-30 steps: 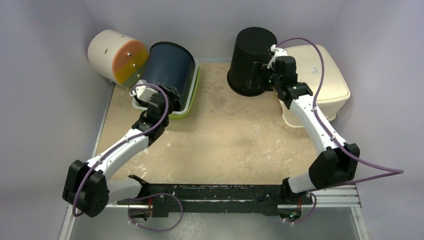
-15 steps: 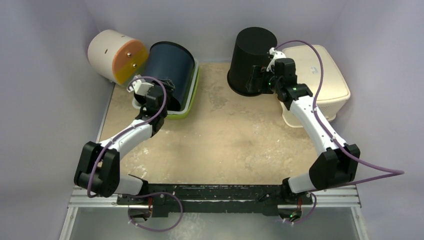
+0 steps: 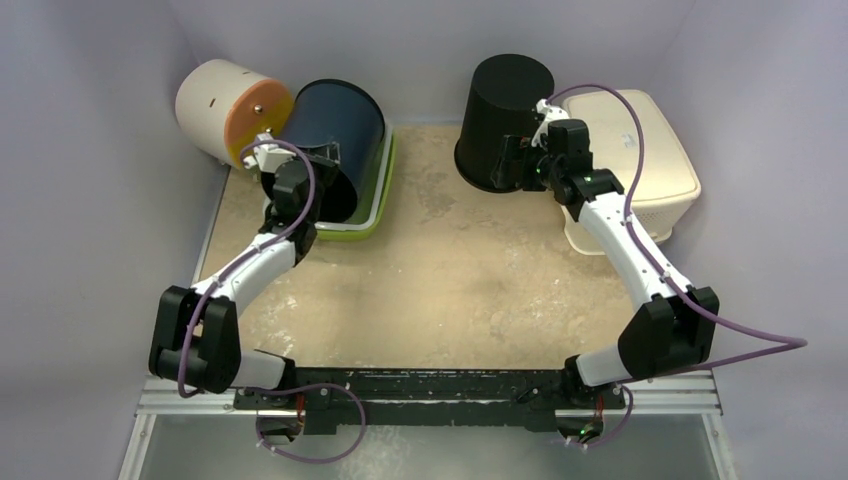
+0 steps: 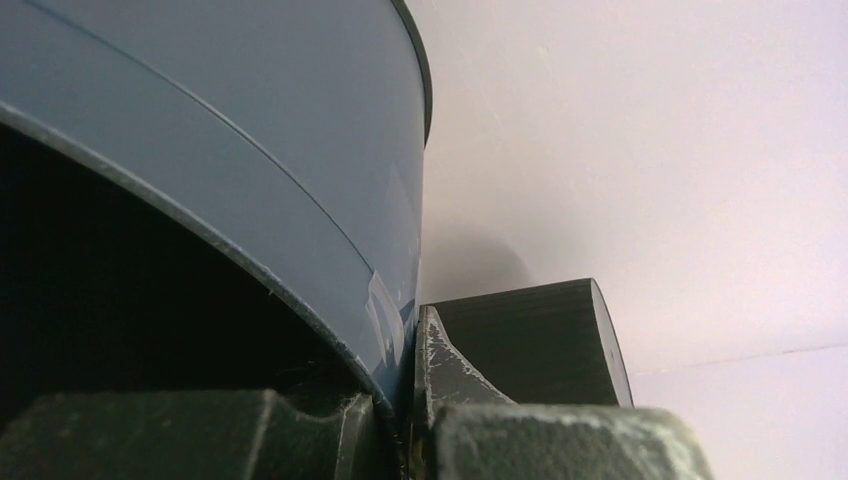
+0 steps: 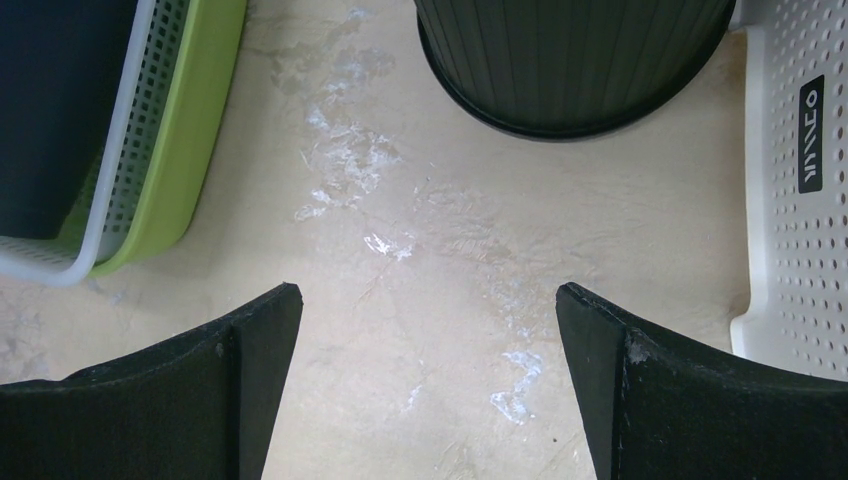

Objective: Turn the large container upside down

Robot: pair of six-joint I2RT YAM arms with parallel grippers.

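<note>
The large container (image 3: 340,125), a dark blue bucket, lies on its side in a green and white basket (image 3: 385,190) at the back left, with its mouth toward the arms. My left gripper (image 3: 322,165) is shut on the bucket's rim. In the left wrist view the blue wall (image 4: 250,150) is pinched in the left gripper (image 4: 410,400), one finger inside the dark mouth and the other finger (image 4: 520,330) outside. My right gripper (image 3: 505,160) hangs open over bare table beside the black bucket; the right gripper (image 5: 428,300) holds nothing.
A black bucket (image 3: 505,100) stands upside down at the back middle. A cream perforated basket (image 3: 650,150) lies overturned at the back right. A cream cylinder with an orange end (image 3: 215,105) lies at the back left corner, touching the blue bucket. Grey walls enclose the table.
My left arm has reached further back, and its gripper has closed on the blue bucket's rim. The right arm has barely moved.
</note>
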